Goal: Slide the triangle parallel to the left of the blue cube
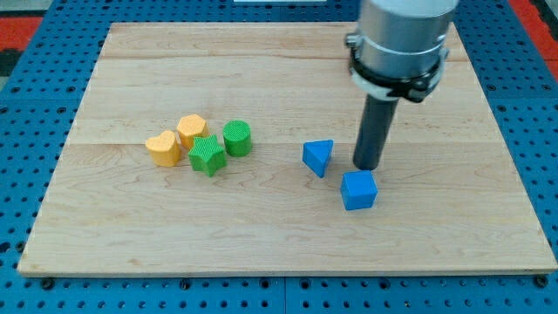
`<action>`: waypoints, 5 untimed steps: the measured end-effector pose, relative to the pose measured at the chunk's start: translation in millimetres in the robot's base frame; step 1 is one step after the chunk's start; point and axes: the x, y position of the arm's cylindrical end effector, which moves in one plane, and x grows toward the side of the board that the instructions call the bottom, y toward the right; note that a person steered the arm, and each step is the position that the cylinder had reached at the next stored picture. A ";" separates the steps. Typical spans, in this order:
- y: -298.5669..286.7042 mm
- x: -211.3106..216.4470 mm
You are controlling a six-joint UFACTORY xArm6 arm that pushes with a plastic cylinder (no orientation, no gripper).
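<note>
From my remote seat I see my tip (367, 166) resting on the wooden board (261, 235), and since this rig ends in a plain rod there are no fingers to be wide, narrow or holding anything; it only pushes. The blue triangle (319, 157) sits just beside my tip on the view's left, with a thin strip of board showing between them, so I judge them close but not touching. The blue cube (358, 190) lies just below my tip toward the view's bottom, a shade to the left of it, and again I cannot say for certain that there is contact. Relative to each other, the triangle is up and to the left of the cube, near it, their corners nearly meeting (a diagonal arrangement, not a level one). So the task looks partly done to me: the triangle is already on the cube's left side, but it sits higher in the view than the cube, and it needs to come down toward the view's bottom until the two sit level. Far off to my tip's left, well apart from all this, cluster an orange heart-shaped block (163, 147), an orange hexagonal block (191, 130), a green star block (207, 154) and a green cylinder (236, 138), none of which matter here.
</note>
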 end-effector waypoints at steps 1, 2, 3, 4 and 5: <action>-83.5 -4.5; -105.6 -8.8; -101.8 -47.8; -128.4 -62.2; -157.3 -2.2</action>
